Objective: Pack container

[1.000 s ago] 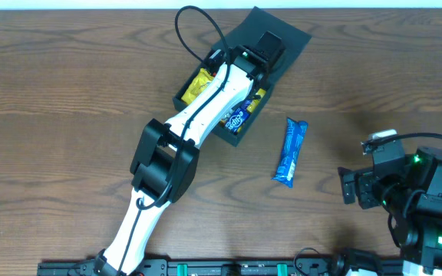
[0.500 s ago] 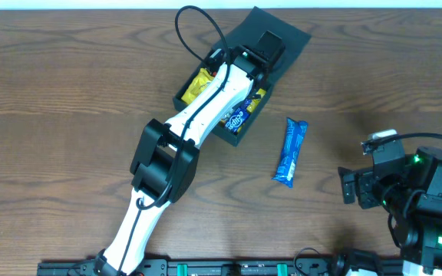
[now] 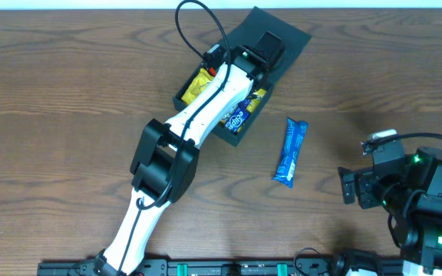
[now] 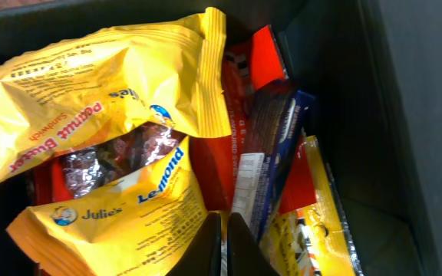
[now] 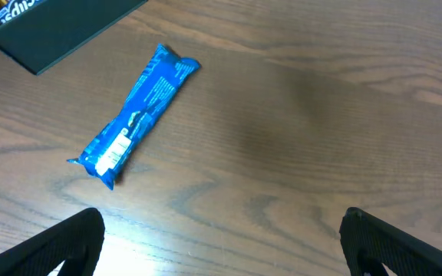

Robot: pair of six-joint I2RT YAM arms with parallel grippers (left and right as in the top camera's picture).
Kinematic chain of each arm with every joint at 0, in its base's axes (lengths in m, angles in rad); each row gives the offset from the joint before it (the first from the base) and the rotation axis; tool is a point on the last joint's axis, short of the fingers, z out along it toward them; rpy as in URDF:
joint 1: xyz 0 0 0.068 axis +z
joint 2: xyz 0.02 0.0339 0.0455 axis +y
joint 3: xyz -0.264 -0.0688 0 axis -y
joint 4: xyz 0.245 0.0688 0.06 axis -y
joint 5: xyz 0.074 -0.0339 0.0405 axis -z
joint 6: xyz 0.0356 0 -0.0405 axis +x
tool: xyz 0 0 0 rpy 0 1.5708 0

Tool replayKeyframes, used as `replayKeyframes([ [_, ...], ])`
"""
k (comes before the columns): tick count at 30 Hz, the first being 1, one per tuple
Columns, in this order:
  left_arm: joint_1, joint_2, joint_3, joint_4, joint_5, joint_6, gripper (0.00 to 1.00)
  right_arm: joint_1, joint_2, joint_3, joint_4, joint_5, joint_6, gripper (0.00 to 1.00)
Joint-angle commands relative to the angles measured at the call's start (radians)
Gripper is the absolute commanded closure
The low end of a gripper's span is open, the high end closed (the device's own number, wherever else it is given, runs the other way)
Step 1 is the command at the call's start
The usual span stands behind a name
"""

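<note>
- Barely anything has changed: the left hand (image 4: 222, 244) stays low inside the container (image 3: 240, 132) at the desk's (image 3: 67, 92) far side, pinched narrow, gripping nothing visible.
- The right hand (image 5: 229, 249) waits wide open.
- One blue packet (image 3: 290, 152) lies outside, probably next to pack.

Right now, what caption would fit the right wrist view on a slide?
Open right gripper over the wooden table, a blue snack packet lying ahead, near a corner of the box.
</note>
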Motion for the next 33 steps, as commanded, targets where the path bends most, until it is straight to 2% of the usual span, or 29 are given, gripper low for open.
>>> replayKeyframes([
  [1,0.000,-0.036,0.017,-0.008,-0.050,0.022,0.94,-0.009,-0.001,0.000,-0.001,-0.011,0.013,0.01],
  [4,0.000,-0.036,0.017,0.034,-0.080,0.028,0.94,-0.009,-0.001,0.000,-0.001,-0.011,0.013,0.01],
  [5,0.000,-0.036,0.017,0.074,-0.080,0.076,0.94,-0.009,-0.001,0.000,-0.001,-0.011,0.013,0.01],
  [8,-0.004,-0.036,0.017,0.212,-0.030,0.324,0.94,-0.009,-0.001,0.000,-0.001,-0.011,0.013,0.01],
  [9,-0.006,-0.036,0.017,0.260,0.045,0.463,0.94,-0.009,-0.001,0.000,-0.001,-0.011,0.013,0.01],
  [10,-0.008,-0.036,0.017,0.271,0.100,0.546,0.94,-0.009,-0.001,0.000,-0.001,-0.011,0.013,0.01],
  [16,0.005,-0.035,0.010,0.183,0.086,0.624,0.94,-0.009,-0.001,0.000,-0.001,-0.011,0.013,0.01],
  [25,0.043,-0.034,-0.080,0.294,0.084,0.648,0.94,-0.009,-0.001,0.000,-0.001,-0.011,0.013,0.01],
  [29,0.063,-0.034,-0.116,0.333,0.099,0.740,0.94,-0.009,-0.001,0.000,-0.001,-0.011,0.013,0.01],
  [33,0.073,-0.033,-0.116,0.340,0.183,0.845,0.94,-0.009,-0.001,0.000,-0.001,-0.011,0.013,0.01],
])
